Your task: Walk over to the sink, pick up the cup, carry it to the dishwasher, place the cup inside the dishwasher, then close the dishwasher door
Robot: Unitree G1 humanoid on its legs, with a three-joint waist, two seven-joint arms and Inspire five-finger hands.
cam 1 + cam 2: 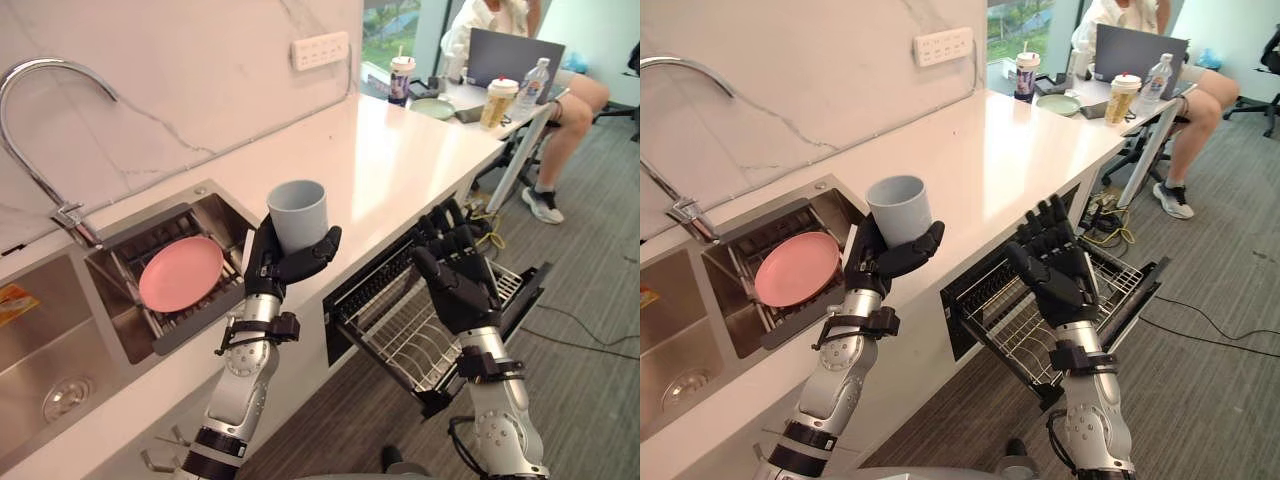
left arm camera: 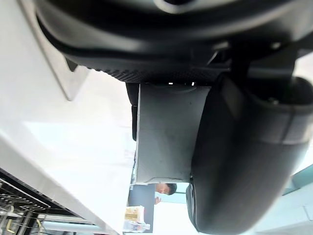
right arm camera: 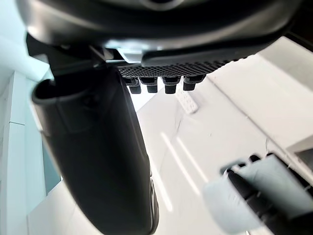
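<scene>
My left hand (image 1: 282,265) is shut on a pale blue-grey cup (image 1: 298,213), held upright above the white counter (image 1: 400,150) between the sink and the dishwasher. The left wrist view has the cup (image 2: 168,132) pressed between thumb and fingers. My right hand (image 1: 458,270) hangs open, fingers straight, over the pulled-out wire rack (image 1: 405,335) of the open dishwasher (image 1: 520,290). The cup (image 3: 259,196) also appears in the right wrist view, gripped by the other hand.
A pink plate (image 1: 181,272) lies in a rack in the sink (image 1: 130,330), with the tap (image 1: 35,120) behind it. At the counter's far end sit drinks, a laptop (image 1: 515,55) and a seated person (image 1: 560,100).
</scene>
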